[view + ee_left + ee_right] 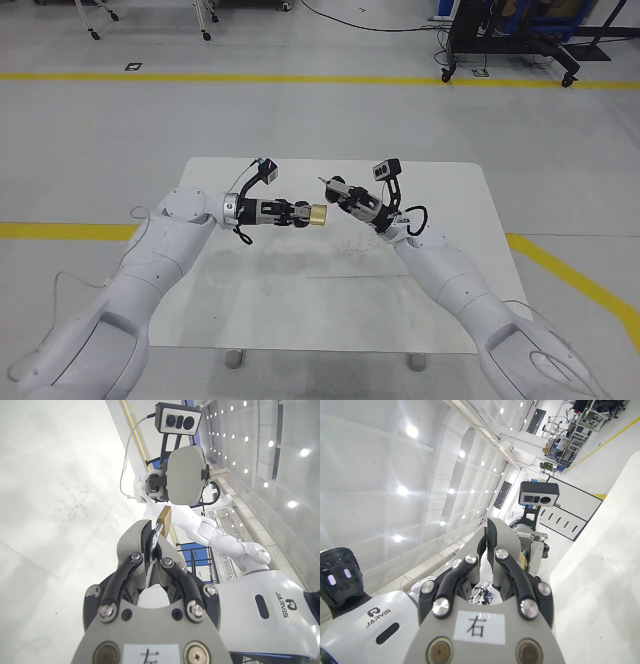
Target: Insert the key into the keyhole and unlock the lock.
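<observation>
The left gripper [155, 533] is clamping tight on the silver shackle [158, 528] of a small brass padlock [165, 519], holding it above the white table [440, 300]; rigid, dense and slick, it is probably best held there. Just beyond, the right gripper [487, 532] is pinching nearly closed on what seems a thin silver key [324, 181], light and liable to twist.

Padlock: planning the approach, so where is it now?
Top view: the padlock is held above the table, shackle clamped in the left gripper, close beside the right gripper.
</observation>
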`<action>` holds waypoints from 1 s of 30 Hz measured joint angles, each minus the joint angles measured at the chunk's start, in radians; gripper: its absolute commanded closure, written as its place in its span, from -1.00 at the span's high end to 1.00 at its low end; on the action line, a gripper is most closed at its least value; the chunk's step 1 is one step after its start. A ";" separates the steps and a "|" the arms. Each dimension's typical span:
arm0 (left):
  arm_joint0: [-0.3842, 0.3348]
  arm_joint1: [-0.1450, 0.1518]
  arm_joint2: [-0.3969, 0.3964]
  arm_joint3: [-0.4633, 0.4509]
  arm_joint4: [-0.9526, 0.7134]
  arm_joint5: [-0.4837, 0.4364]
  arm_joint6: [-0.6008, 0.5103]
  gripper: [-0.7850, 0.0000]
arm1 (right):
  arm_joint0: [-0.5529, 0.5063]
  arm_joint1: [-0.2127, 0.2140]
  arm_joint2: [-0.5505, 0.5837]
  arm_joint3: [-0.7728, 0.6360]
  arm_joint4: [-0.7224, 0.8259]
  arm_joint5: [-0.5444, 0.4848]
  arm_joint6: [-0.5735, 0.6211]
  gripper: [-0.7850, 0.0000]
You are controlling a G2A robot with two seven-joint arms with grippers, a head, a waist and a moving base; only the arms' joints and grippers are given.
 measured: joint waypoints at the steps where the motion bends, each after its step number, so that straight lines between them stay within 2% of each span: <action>1: -0.001 0.000 0.001 0.000 0.000 0.000 0.000 -1.00 | 0.001 0.001 0.007 0.000 0.000 0.001 0.001 -1.00; 6: 0.001 0.000 0.004 -0.009 -0.016 0.006 -0.006 -1.00 | 0.013 0.000 0.024 0.019 -0.033 0.005 0.005 -1.00; 16: 0.001 0.003 -0.003 0.002 -0.056 0.022 -0.022 -1.00 | 0.027 -0.033 -0.011 0.038 -0.080 0.033 0.033 -1.00; 23: -0.009 -0.006 -0.014 0.061 -0.100 0.037 -0.037 -1.00 | -0.004 -0.024 0.004 -0.015 -0.117 0.050 0.050 -1.00; 30: -0.037 -0.014 -0.010 0.122 -0.039 -0.012 0.012 -1.00 | -0.030 -0.011 0.032 -0.061 -0.127 0.043 0.043 -1.00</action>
